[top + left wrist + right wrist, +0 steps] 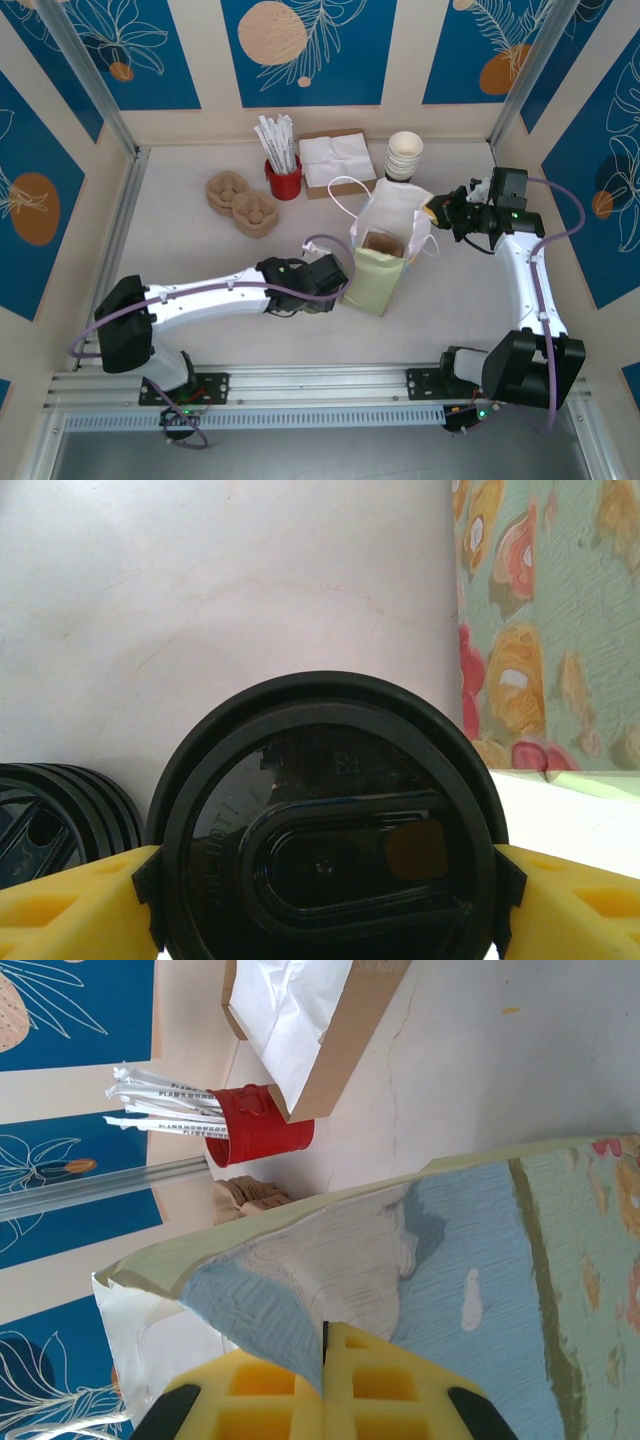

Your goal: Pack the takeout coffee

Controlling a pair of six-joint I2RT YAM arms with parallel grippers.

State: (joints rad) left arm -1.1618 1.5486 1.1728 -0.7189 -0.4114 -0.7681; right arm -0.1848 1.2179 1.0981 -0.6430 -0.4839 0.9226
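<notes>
The left gripper (322,885) held the takeout coffee (330,810) between its jaws, near the paper bag (480,1260). The right gripper (325,1375) pinched the bag's edge, jaws closed.

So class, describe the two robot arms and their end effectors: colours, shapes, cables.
The left arm and right arm: white tubular links, black joint housings, trailing lilac cables. The left end effector and right end effector: yellow fingers with square recesses.
</notes>
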